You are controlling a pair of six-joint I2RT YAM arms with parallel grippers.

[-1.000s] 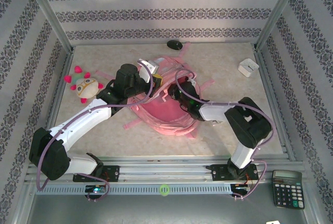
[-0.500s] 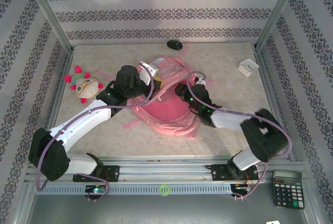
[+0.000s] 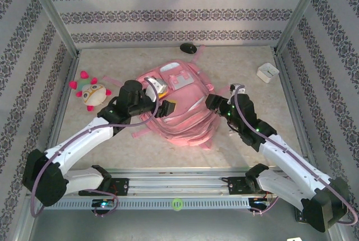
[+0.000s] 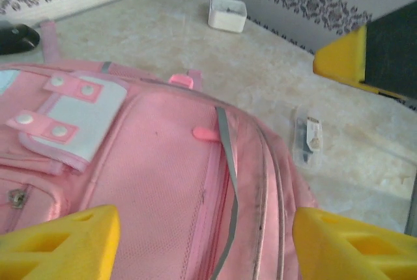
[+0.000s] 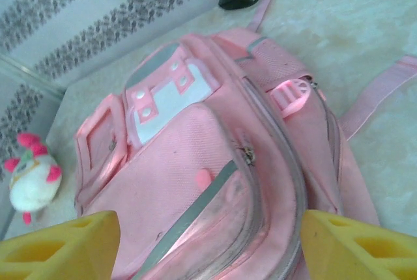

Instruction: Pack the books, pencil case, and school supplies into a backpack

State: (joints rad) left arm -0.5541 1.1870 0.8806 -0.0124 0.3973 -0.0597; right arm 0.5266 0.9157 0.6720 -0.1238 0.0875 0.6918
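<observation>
Left gripper has its jaws spread wide with nothing between them, well above the left-middle part of the backpack. In its wrist view the yellow pads sit at the two bottom corners, with pink fabric between and below them. Right gripper is spread just as wide and is also empty, at the backpack's right edge. Its own pads stand well apart above the fabric.

The backpack, the biggest thing here, lies flat in the middle of the table with its front side up. A pale flap with press studs points toward the far wall, and grey stripes run along the pockets, whose zips look closed. Pink straps trail out onto the table around it.

A white plush toy with red-pink tufts lies to the left, apart from the backpack. A white box sits near the far right corner, well away from everything else. A black rounded object rests at the far edge of the table, beside a strap. Smallest of all, a silver-white item in clear casing lies on the bare table just beside the backpack's edge.
</observation>
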